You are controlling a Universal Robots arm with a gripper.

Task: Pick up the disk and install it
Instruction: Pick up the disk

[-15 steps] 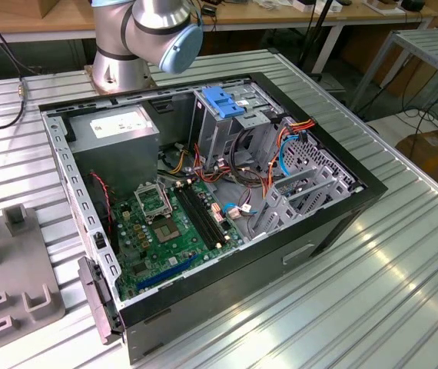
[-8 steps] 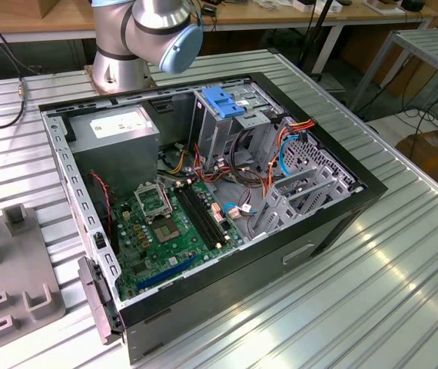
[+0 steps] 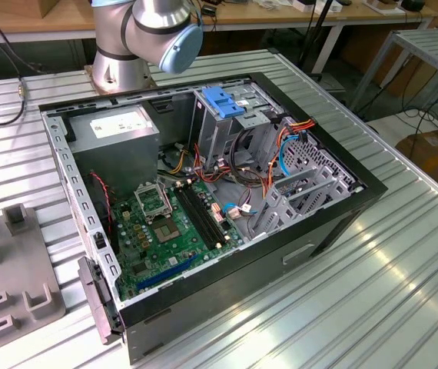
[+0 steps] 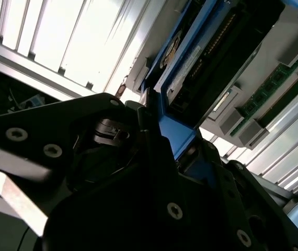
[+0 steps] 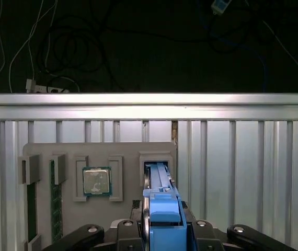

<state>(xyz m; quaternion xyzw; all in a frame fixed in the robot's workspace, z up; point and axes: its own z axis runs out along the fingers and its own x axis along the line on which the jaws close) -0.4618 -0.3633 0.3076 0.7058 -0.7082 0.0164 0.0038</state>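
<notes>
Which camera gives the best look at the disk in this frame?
The second wrist view: the disk extends from the gripper, one broad face and its blue frame showing. The first wrist view shows the disk edge-on, reaching to a slot in the grey holder. The exterior view looks at the computer case.

Ribbed metal table (image 3: 403, 284) bearing open computer case (image 3: 227, 296) and grey tray (image 3: 4, 261)
</notes>
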